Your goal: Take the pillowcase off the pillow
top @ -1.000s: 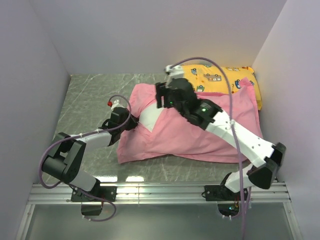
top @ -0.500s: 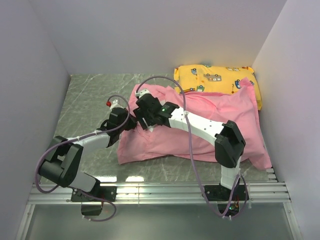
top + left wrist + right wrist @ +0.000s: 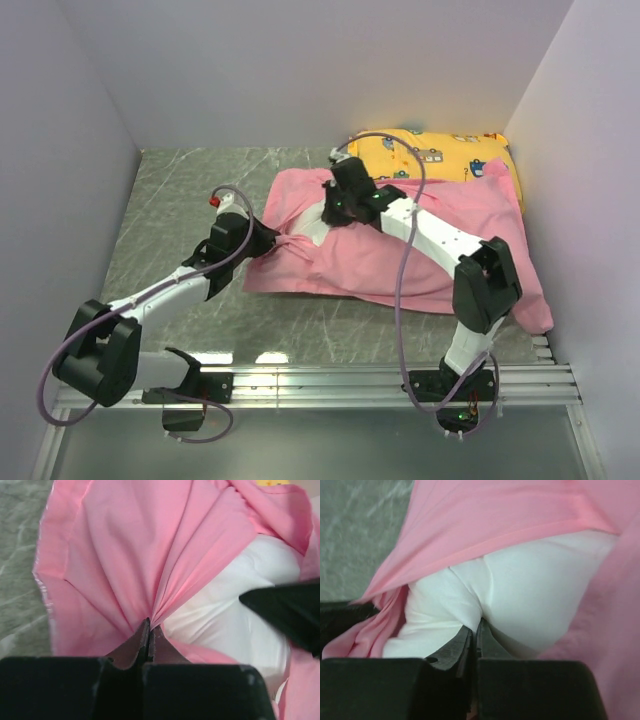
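Note:
The pink pillowcase (image 3: pixel 400 255) lies across the middle of the table with its open mouth at the left. There the white pillow (image 3: pixel 316 229) shows through the opening. My left gripper (image 3: pixel 272 243) is shut on the pillowcase's left edge, and pink folds (image 3: pixel 130 565) fan out from its tips (image 3: pixel 149 626). My right gripper (image 3: pixel 330 215) sits at the mouth, shut on a pinch of the white pillow (image 3: pixel 530 595), with its tips (image 3: pixel 476 626) pressed into the fabric. The rest of the pillow is hidden inside the case.
A yellow pillow with cartoon vehicles (image 3: pixel 440 158) lies at the back right, partly under the pink fabric. Grey walls stand close on the left, back and right. The marbled grey tabletop (image 3: pixel 170 210) shows at the left. A metal rail (image 3: pixel 320 385) runs along the near edge.
My right gripper came down onto the pillowcase's mouth and shut on the white pillow. The left gripper has lifted the pink edge.

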You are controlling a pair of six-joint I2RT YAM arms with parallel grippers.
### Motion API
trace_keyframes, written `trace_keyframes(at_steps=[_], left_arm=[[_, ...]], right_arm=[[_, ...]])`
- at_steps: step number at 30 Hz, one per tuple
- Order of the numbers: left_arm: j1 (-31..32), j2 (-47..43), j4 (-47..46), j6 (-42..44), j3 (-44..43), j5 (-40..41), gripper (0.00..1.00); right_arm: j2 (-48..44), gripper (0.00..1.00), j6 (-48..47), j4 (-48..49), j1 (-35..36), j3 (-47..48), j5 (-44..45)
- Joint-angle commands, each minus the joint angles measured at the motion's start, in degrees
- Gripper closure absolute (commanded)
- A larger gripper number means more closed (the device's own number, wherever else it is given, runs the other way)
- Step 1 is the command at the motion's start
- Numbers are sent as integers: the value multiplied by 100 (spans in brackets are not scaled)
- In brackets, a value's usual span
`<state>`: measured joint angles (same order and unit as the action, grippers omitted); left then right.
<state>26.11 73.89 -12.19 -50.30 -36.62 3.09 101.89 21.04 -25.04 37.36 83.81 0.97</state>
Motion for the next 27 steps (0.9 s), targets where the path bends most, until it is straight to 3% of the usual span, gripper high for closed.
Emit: trace_keyframes(at_steps=[1, 14, 21, 24, 25, 27], left_arm=[[26, -252, 515, 135, -56, -11, 99], [149, -849, 946, -101, 664, -221, 100], [1141, -718, 1068, -147, 482, -178, 99], [1230, -770, 1210, -41, 131, -63, 90], [1230, -797, 1427, -15, 33, -54, 80], [1239, -762, 1648, 169, -387, 182, 71]], right_arm=[[-441, 100, 444, 296, -528, -215, 596], [-687, 100, 1166, 1080, -906, -409, 1018], [-749, 100, 1298, 1413, -898, -497, 764], [-863, 100, 1175, 1527, -582, -716, 1088], [-924, 100, 1148, 1659, -468, -908, 1185], [-1091, 100, 1035, 1765, -152, -1085, 1589]])
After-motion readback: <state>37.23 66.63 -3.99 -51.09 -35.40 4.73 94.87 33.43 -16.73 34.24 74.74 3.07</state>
